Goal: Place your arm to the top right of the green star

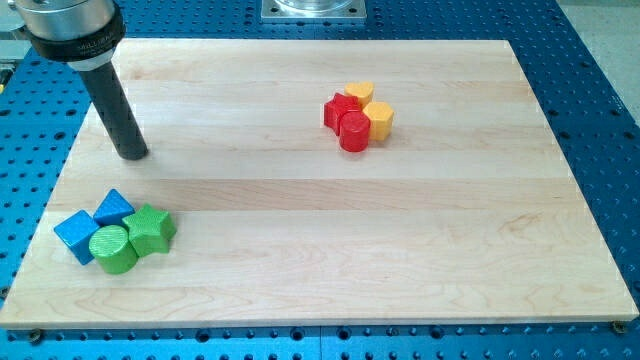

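Observation:
The green star (pixel 151 229) lies at the view's lower left, in a tight cluster with a green cylinder (pixel 113 249) and two blue blocks (pixel 76 237) (pixel 113 208). My tip (pixel 133 155) rests on the board above the cluster, slightly left of the green star and well apart from it. The dark rod rises from the tip toward the view's top left.
A second cluster sits at the view's upper middle right: a red cylinder (pixel 353 131), a red block (pixel 339 108), and two yellow blocks (pixel 379 119) (pixel 360 92). The wooden board (pixel 400 250) lies on a blue perforated table.

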Controlling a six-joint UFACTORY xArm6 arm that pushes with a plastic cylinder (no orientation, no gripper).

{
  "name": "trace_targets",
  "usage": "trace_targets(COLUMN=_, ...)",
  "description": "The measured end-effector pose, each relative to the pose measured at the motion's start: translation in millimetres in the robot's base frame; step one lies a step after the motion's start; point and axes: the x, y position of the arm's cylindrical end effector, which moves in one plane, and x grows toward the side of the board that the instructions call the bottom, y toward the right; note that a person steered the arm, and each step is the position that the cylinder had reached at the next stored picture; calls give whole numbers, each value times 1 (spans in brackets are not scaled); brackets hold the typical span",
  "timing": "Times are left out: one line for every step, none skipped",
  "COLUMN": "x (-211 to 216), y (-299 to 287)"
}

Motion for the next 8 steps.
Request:
trace_targets(x=0, y=0)
trace_targets(x=0, y=1)
trace_targets(x=-9, y=1)
trace_targets(x=-27, y=1)
trace_targets(x=-35, y=2)
trace_targets(x=-35, y=2)
trace_targets(x=-32, y=-7)
trace_targets(x=-23, y=-7)
